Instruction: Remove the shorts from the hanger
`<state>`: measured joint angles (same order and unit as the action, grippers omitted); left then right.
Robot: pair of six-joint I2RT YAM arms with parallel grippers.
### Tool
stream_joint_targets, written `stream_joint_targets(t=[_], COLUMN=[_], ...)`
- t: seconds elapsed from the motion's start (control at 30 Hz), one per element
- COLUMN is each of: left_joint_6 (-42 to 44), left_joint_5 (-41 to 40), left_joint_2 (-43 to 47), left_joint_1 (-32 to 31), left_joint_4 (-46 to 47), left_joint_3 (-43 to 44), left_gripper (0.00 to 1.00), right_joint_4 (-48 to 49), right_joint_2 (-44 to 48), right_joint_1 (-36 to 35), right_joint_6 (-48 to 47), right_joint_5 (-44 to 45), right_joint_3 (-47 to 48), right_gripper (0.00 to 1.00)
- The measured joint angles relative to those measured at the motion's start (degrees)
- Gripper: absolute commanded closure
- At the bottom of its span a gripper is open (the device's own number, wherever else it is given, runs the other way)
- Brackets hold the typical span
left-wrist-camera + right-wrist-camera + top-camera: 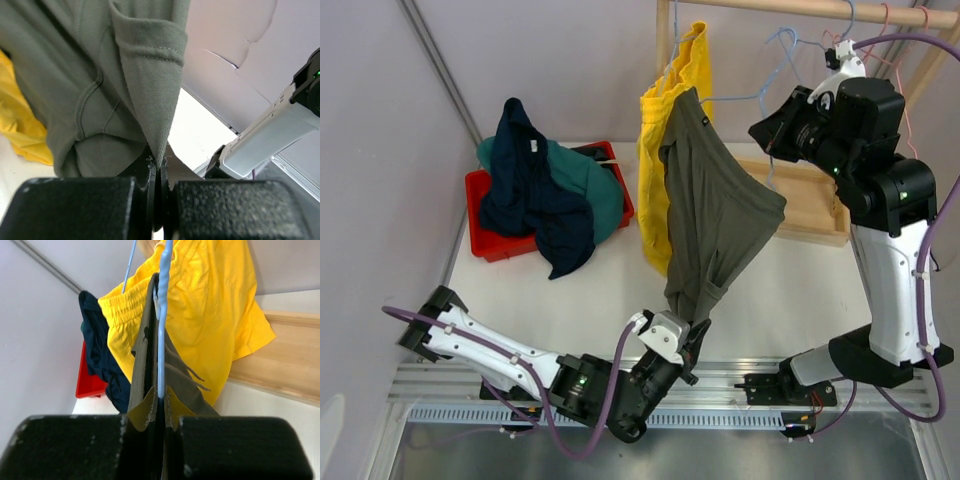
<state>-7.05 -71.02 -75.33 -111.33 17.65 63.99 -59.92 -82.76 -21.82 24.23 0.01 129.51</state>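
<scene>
Olive-grey shorts [715, 215] hang on a light blue wire hanger [760, 95] under the wooden rail, in front of yellow shorts [665, 150]. My left gripper [692, 338] is shut on the bottom hem of the olive-grey shorts [100, 75], stretching the cloth down toward the table's near edge. High at the right, my right gripper [770, 130] is shut on the blue hanger wire [161, 325]; its view shows the olive-grey shorts [145, 365] and the yellow shorts [210, 315] behind the wire. Navy shorts [525, 185] and teal shorts [590, 180] lie in the bin.
A red bin [490, 225] stands at the table's back left. The wooden rack's base [810, 205] lies at the back right, its rail [800, 8] across the top with other wire hangers [890, 40]. A grey wall runs along the left.
</scene>
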Motion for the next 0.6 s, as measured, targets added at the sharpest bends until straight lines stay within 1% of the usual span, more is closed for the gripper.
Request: stream_joint_targets(t=[0.1,0.13,0.23,0.37,0.47,0.6], left_joint_6=[0.0,-0.13,-0.74,-1.86,-2.05,-1.49], left_joint_5=[-1.4,-1.99,-4.63,-5.35,-5.42,-3.19], left_joint_2=[0.09,0.09,-0.79,-1.95,-1.38,2.08], left_joint_1=[-0.02,-0.35,-3.34,-4.17,-4.72,-7.17], left_joint_4=[-0.37,-1.33,-6.86,-10.93,-11.61,-11.41], left_joint_3=[0.0,0.0,-0.09,-0.13,-1.57,-5.81], left_gripper=[1.0,1.0,1.0,1.0,1.0,1.0], right_joint_4=[-0.44,1.14,3.69,5.07,6.38,16.55], right_joint_2=[-2.08,-2.69,-3.91,-3.91,-3.74,-1.62], right_joint_1=[3.5,5.07,9.27,10.23,10.67,12.59], right_joint_6=[0.57,0.11,-0.74,-0.68,-0.11,2.05], right_joint_5=[-1.9,-1.31,-1.92,-2.21,-1.7,3.41], right_joint_3=[2.71,3.43,4.46,4.5,4.5,2.99], right_gripper=[1.0,1.0,1.0,1.0,1.0,1.0])
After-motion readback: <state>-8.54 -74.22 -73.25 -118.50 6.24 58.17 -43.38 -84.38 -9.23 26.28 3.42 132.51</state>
